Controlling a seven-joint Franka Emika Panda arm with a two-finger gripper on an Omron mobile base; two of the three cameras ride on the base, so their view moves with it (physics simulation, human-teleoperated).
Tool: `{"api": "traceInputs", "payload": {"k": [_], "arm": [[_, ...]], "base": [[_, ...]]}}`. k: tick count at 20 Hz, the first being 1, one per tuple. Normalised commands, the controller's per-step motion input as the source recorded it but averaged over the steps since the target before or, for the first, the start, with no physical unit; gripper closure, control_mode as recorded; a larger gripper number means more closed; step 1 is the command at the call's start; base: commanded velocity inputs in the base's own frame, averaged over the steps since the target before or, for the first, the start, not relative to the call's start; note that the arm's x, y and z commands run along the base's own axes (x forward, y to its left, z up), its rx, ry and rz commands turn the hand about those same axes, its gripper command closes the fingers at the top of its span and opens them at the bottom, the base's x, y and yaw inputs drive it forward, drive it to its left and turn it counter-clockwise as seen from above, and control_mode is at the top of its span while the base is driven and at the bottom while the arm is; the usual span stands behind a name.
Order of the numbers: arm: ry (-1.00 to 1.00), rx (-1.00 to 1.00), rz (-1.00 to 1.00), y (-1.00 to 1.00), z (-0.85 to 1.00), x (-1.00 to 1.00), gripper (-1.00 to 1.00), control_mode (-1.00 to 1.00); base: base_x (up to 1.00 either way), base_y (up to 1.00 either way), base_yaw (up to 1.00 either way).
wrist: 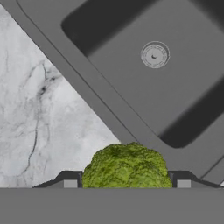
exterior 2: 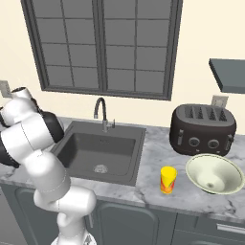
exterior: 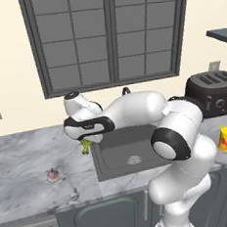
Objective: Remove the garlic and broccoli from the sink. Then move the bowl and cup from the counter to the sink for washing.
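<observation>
Sink (exterior 2: 76, 125): dark grey basin recessed in the marble counter (exterior: 22, 163). Contents: only the flat round drain disc (exterior 2: 100, 168) on the basin floor. Gooseneck tap (exterior 2: 100, 111) at the sink's back rim.

Gripper (exterior: 87, 140): clamped on the broccoli (exterior: 86, 146), fingers pressed against both sides of the floret. Held above the sink's left rim, over the strip where rim meets counter. In the hand view, green crown of the broccoli (wrist: 126, 165) bulging up between the two fingertips, stalk hidden; long axis cannot be told.

Garlic (exterior: 53, 175): on the counter, well left of the sink, tip pointing up.

Cup (exterior 2: 168, 180): upright on the counter just right of the sink, wide end up. Bowl (exterior 2: 213, 174): farther right of the sink, beside the cup, mouth tilted, in front of the toaster (exterior 2: 203, 129).
</observation>
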Motion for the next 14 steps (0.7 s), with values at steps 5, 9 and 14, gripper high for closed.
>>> {"api": "traceInputs", "payload": {"k": [5, 9, 14], "arm": [[-0.08, 0.06, 0.00, 0.39, 0.00, -0.04, 1.00, -1.00], [-0.06, 0.06, 0.00, 0.38, 0.00, -0.03, 1.00, -1.00], [-0.03, 0.06, 0.00, 0.34, -0.06, 0.00, 1.00, -1.00]], "base": [[0.00, 0.00, 0.00], [0.00, 0.00, 0.00], [0.00, 0.00, 0.00]]}}
